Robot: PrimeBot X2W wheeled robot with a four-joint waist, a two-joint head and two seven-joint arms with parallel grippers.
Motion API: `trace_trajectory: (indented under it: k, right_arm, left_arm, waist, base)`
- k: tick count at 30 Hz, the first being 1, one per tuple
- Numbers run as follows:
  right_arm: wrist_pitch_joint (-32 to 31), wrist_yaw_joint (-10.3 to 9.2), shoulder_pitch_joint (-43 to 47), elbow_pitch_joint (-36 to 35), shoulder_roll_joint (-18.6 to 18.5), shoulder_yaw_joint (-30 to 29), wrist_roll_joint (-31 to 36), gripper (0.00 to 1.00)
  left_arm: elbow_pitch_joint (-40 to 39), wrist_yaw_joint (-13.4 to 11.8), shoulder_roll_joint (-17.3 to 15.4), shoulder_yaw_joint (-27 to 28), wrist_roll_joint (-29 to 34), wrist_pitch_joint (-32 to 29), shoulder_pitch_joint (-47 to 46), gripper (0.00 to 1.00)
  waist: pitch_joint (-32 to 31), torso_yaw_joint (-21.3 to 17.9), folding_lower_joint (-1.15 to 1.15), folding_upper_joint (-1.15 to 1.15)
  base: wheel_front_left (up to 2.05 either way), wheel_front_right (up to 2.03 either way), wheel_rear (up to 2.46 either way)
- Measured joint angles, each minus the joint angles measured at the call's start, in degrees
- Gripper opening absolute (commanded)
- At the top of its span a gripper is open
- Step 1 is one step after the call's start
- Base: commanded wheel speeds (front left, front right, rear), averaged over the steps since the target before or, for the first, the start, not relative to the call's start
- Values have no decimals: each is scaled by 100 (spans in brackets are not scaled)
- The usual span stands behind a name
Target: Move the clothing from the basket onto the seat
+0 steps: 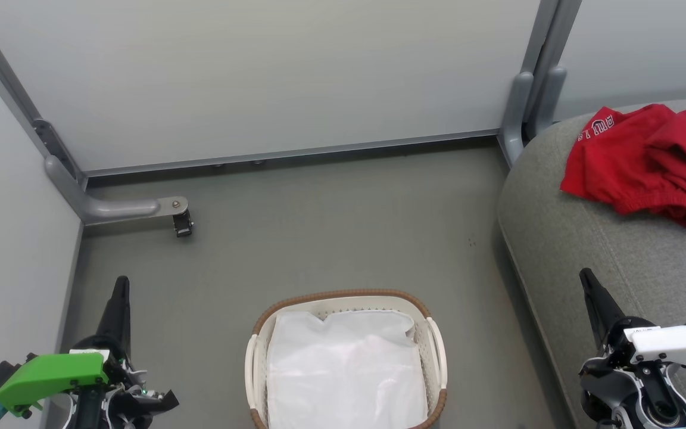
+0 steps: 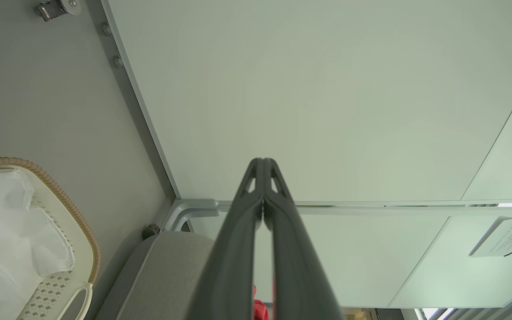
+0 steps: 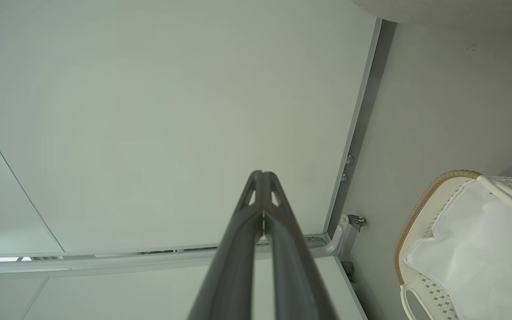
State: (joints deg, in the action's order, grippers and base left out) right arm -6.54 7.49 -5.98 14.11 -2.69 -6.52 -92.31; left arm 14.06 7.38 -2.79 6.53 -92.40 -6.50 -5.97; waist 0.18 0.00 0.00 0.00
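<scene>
Two red garments (image 1: 646, 158), crumpled, one white-lettered, lie on the grey seat (image 1: 587, 256) near its rounded corner | basket (image 1: 346, 293) on the floor (image 1: 319, 226) holds a white liner (image 1: 343, 369), open floor between it and seat | left claw (image 1: 121, 285), right claw (image 1: 585, 275) both closed, empty | pale panels (image 1: 259, 77) wall the corner

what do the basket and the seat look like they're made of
Small oval cream basket: probably moulded plastic, semi-gloss, perforated walls; brown rim looks woven. Large grey seat cushion: likely matte fabric upholstery, with a visible seam.
</scene>
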Motion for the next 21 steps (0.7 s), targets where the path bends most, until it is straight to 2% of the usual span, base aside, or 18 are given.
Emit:
trace_trajectory:
  k: [21]
  right_arm:
    - [0, 0, -1, 0, 0, 0, 0, 0]
  left_arm:
    - [0, 0, 0, 2, 0, -1, 0, 0]
  waist:
    - [0, 0, 0, 0]
  base:
    - [0, 0, 0]
